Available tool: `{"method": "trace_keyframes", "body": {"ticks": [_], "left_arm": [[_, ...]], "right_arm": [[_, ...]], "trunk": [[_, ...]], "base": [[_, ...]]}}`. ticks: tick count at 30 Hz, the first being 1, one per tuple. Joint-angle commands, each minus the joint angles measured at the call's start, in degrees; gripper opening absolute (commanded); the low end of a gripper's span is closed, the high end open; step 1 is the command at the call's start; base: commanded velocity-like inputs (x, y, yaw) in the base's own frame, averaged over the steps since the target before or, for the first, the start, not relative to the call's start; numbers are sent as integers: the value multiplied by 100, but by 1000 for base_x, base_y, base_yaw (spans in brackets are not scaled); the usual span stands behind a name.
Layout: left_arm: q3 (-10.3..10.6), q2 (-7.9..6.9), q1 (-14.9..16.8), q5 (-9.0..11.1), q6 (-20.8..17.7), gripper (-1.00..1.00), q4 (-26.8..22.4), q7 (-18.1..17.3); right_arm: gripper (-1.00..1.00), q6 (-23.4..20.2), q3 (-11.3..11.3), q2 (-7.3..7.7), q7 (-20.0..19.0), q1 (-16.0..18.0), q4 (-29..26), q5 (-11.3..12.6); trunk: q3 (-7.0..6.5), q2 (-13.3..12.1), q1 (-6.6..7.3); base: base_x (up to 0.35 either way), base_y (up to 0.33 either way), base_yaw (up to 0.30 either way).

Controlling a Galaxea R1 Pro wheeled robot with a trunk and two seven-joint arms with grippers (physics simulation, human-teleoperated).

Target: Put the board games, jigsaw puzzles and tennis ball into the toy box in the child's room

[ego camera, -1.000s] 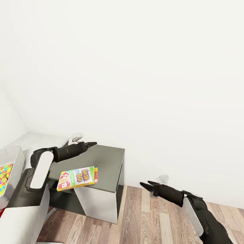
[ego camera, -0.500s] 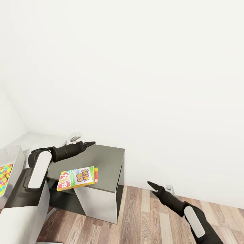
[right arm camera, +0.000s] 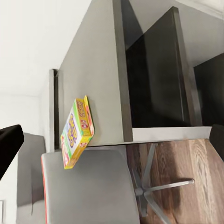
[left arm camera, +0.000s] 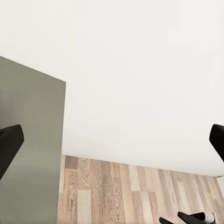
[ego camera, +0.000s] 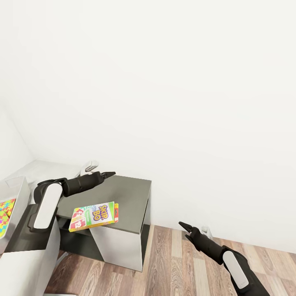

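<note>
Lying flat on the dark grey cabinet top [ego camera: 127, 193] is one board game [ego camera: 93, 216], a yellow-green box with large letters and a red edge, set at the near edge of that surface and overhanging it slightly. The right wrist view shows the same box [right arm camera: 77, 132] at the cabinet's edge, above a grey chair seat with a red edge [right arm camera: 88, 186] and a star-shaped chair base [right arm camera: 158, 191] on the wood floor.

The left gripper [ego camera: 110, 174] hovers over the far left part of the cabinet top, above and beyond the box and apart from it. In the left wrist view its two dark fingers [left arm camera: 9, 142] stand at opposite edges of the frame, spread wide with nothing between them but white wall, the cabinet top [left arm camera: 28, 140] and plank floor.

The right gripper [ego camera: 183, 228] hangs out over the wood floor [ego camera: 172, 267], to the right of the cabinet and well apart from it, pointing toward the cabinet. From the head view its fingers appear slightly parted; in the right wrist view the fingers [right arm camera: 10, 140] again sit at opposite frame edges, spread apart and holding nothing.

At the left edge of the head view stands the light grey toy box [ego camera: 18, 193] on the pale table [ego camera: 49, 168], with a multicoloured jigsaw puzzle [ego camera: 5, 211] partly visible inside it. Whether other items lie in the tray cannot be told.
</note>
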State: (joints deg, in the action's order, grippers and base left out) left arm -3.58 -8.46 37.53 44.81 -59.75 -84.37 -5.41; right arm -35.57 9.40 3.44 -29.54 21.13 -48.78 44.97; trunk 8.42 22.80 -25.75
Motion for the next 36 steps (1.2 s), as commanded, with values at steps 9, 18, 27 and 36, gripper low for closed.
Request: {"method": "trace_keyframes", "body": {"ticks": [9, 18, 27, 36], "left_arm": [[-11, 2, -5, -51, -22, 100, -1, -57], [-11, 2, -8, -51, -20, 100, -1, -57], [11, 9, -13, -51, -19, 100, -1, -57], [23, 11, -17, -51, -19, 100, -1, -57]], "right_arm": [[100, -43, 2, -65, 126, 5, 5, -18], [100, -33, -7, -296, 360, 2, 12, -42], [100, -33, -5, -494, 416, -21, 314, -51], [100, -38, -133, -535, 411, -81, 518, -58]], "trunk": [[12, 12, -3], [12, 12, -3], [12, 12, -3], [12, 12, -3]], "base": [[0, 0, 0], [0, 0, 0], [0, 0, 0], [0, 0, 0]]}}
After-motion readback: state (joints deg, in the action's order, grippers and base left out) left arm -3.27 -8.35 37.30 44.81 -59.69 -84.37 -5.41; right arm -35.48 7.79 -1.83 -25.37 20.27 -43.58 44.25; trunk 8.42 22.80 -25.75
